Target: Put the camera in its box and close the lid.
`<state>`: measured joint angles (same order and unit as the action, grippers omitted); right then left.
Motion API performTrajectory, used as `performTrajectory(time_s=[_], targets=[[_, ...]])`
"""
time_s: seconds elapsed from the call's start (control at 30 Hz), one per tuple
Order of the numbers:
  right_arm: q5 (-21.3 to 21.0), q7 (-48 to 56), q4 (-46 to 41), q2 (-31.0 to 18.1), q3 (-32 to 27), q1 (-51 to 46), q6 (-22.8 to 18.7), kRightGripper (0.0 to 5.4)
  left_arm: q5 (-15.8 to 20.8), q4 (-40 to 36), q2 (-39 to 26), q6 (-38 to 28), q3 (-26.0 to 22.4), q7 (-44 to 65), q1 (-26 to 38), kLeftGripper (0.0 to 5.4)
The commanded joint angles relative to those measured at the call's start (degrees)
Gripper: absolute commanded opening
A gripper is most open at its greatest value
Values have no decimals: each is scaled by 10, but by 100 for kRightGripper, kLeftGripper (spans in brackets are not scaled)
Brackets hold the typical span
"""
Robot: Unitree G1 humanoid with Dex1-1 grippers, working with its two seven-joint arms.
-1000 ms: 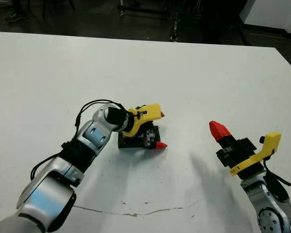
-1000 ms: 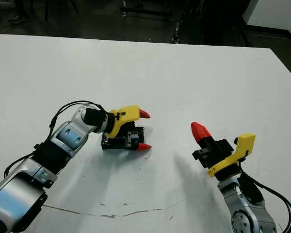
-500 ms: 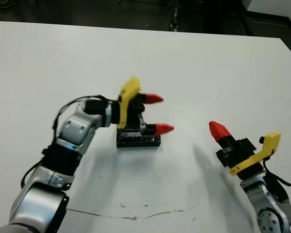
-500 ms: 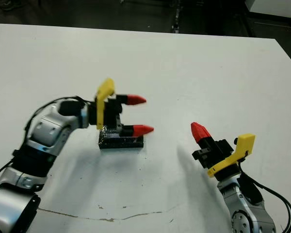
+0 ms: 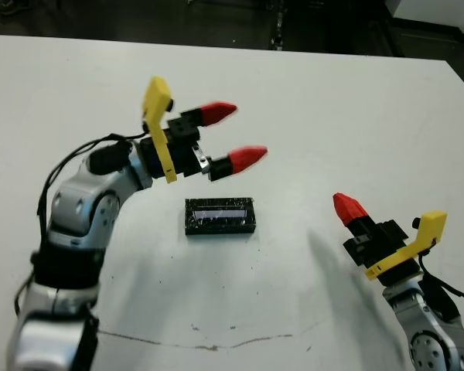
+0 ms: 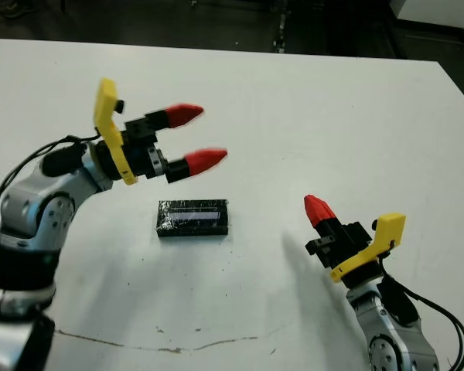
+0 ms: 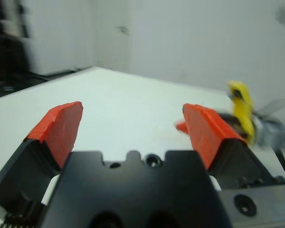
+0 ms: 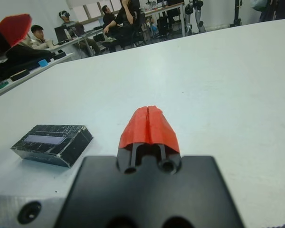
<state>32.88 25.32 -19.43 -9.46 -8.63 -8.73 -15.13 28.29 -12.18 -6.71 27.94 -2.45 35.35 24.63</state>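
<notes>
On the white table (image 5: 332, 100), the lidded box (image 5: 220, 216) lies mid-surface; left gripper (image 5: 233, 135) spread, right gripper (image 5: 348, 206) closed.

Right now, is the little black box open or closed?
Closed. The box lies flat on the table with its shiny black lid covering the top, and no white inside shows.

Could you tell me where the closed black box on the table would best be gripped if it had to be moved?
Probably across its two long sides, coming straight down from above. The small black rectangular box with the crinkly shiny lid lies flat on the white table, low and narrow, clear on all sides. The open left gripper looks wide enough.
</notes>
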Motion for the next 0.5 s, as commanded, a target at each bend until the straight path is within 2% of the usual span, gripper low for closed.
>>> performTrajectory(time_s=[0.03,0.3,0.37,0.5], targets=[[-1,-2,0,-5,-1,-2,-2,0,-27,-26,38,-55,-1,-70,-58,497],[2,-7,-5,-7,0,1,-10,0,-111,-43,29,-189,55,-87,-174,375],[2,-8,-5,-7,0,1,-11,0,-132,-37,22,-200,71,-90,-196,347],[2,-8,-4,-7,0,-1,-9,0,-179,-23,2,-174,116,-101,-232,295]])
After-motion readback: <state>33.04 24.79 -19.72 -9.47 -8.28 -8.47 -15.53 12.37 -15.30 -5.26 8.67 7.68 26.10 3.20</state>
